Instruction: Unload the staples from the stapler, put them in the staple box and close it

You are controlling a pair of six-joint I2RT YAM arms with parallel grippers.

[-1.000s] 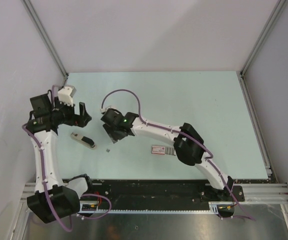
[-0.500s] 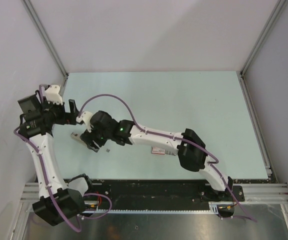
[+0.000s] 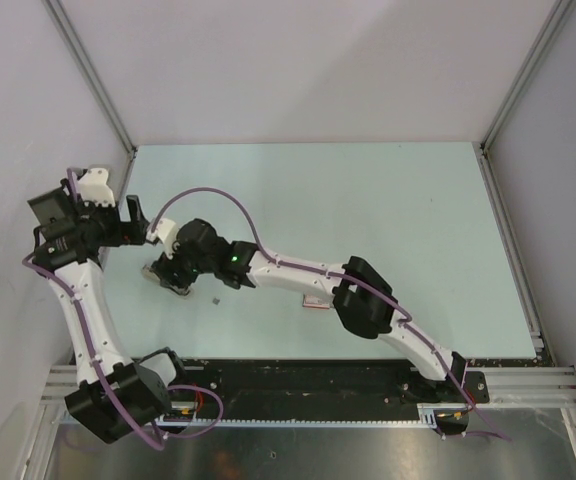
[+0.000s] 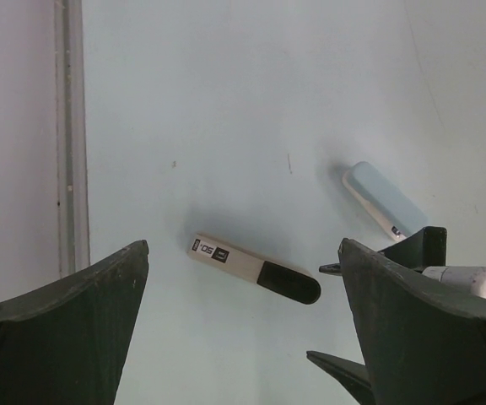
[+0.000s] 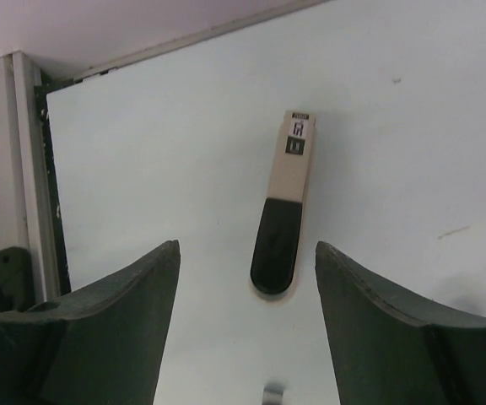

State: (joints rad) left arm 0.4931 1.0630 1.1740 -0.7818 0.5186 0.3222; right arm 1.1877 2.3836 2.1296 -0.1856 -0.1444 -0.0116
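white arms (image 3: 86,310), black joints (image 3: 368,300), seemingly purple cables (image 3: 218,195)

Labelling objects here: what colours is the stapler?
The stapler is cream with one black end; clearest in the right wrist view.

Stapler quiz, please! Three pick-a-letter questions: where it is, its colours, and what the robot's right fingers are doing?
1. Where is the stapler? A) lying on the table B) lifted in the air C) in a drawer
2. Its colours? A) red and blue B) black and cream C) all green
3. The right fingers are: A) squeezing it B) shut tight C) open
Answers: A, it lies flat there; B, dark end, pale end; C, a wide gap shows between them.
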